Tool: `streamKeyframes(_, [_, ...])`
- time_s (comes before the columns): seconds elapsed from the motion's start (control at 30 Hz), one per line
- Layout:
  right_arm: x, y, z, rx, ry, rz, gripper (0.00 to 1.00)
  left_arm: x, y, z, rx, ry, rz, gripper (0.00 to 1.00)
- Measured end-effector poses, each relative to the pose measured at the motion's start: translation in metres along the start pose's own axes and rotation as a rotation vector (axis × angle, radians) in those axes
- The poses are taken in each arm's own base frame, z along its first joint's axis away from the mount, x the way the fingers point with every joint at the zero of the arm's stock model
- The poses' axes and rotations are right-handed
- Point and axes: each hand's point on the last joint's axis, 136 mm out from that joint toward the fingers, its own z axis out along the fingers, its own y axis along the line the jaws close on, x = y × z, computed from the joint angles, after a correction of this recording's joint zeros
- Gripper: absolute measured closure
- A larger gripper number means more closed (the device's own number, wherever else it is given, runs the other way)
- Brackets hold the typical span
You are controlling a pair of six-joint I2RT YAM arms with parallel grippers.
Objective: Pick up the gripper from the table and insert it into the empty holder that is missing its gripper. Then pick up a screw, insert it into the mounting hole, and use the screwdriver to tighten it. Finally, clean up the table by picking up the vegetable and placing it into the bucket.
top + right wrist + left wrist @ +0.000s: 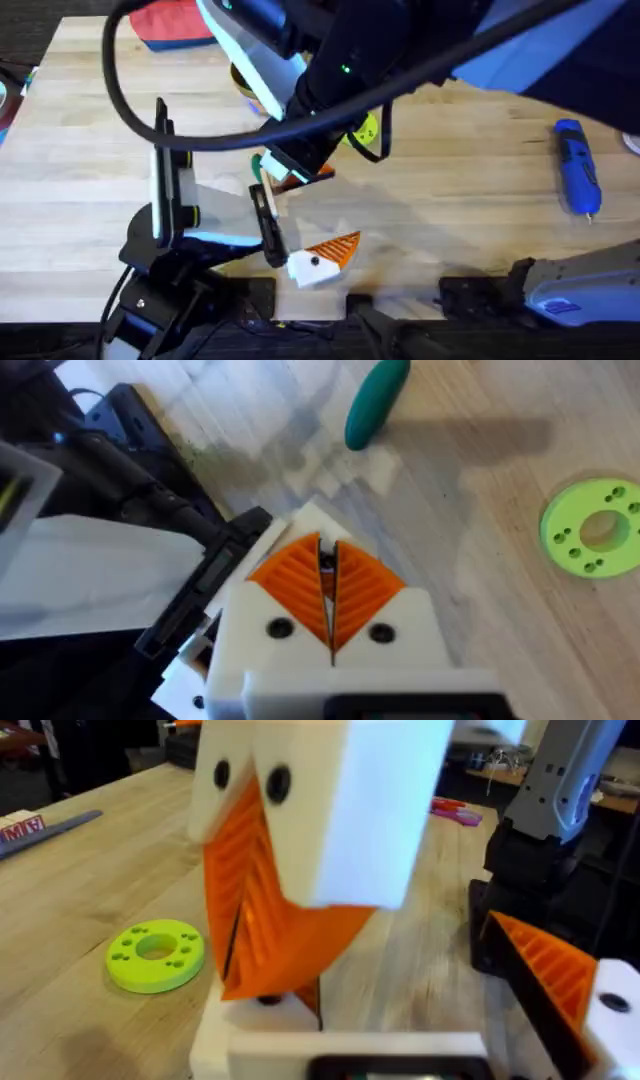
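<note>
Both arms are black-jointed with pale blue-grey shells, a thick black cable [130, 110] looping above. The right gripper [328, 585] has white wedge mounts, dark screw holes and orange ribbed pads — the left gripper [325, 258] looks alike, perhaps.

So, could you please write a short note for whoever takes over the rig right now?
Left end effector: open, one finger a white mount with its orange tip in.
Right end effector: shut, reaching across and pressed down at that mount; I cannot tell if it holds the orange tip.
Screwdriver: lying on the table, right side.
Vegetable: on the table.
Done: tip in its mount.
Left: screw, tighten, bin the vegetable.
</note>
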Motion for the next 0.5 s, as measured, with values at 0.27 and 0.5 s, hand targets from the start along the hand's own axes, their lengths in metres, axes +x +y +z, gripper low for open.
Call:
streamKeyframes(0.27, [0.0003, 0.0001, 0.0000, 0.000, 0.001, 0.003, 0.981, 0.0000, 0.0000, 0.0000, 0.000, 0.000, 0.000, 0.012])
streamKeyframes(0.5, [0.0044, -0.0067, -0.0042, 0.018, 0.011, 0.018, 0.050, 0.0000, 0.0003, 0.0000, -0.002, 0.000, 0.000, 0.013])
